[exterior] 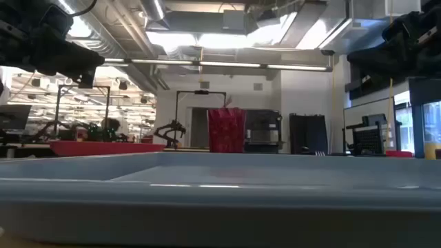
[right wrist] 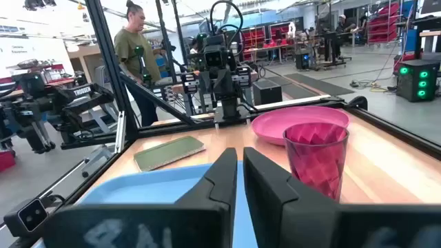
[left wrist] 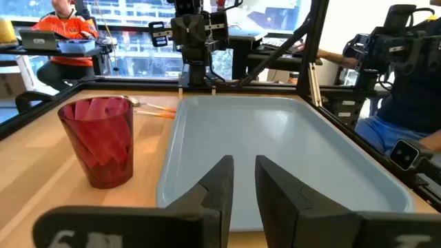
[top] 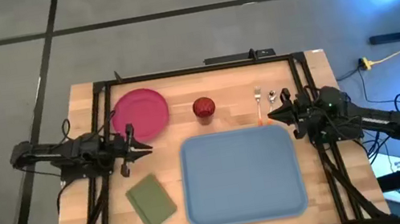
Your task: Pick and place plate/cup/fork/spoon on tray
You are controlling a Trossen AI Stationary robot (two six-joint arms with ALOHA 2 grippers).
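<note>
The magenta-pink plate (top: 139, 112) lies flat at the far left of the table. The dark-red cup (top: 203, 108) stands upright beside it. The fork (top: 259, 97) and the spoon (top: 272, 100) lie side by side right of the cup, their orange handle ends toward the light-blue tray (top: 241, 174), which lies flat at the near middle. My left gripper (top: 147, 143) hovers part open and empty just near of the plate, pointing at the tray. My right gripper (top: 270, 116) hovers shut and empty just near of the fork and spoon.
An olive-green square (top: 151, 201) lies left of the tray near the front edge. A black frame (top: 201, 68) runs round the table top. People stand and sit in the room beyond the table (right wrist: 138, 55).
</note>
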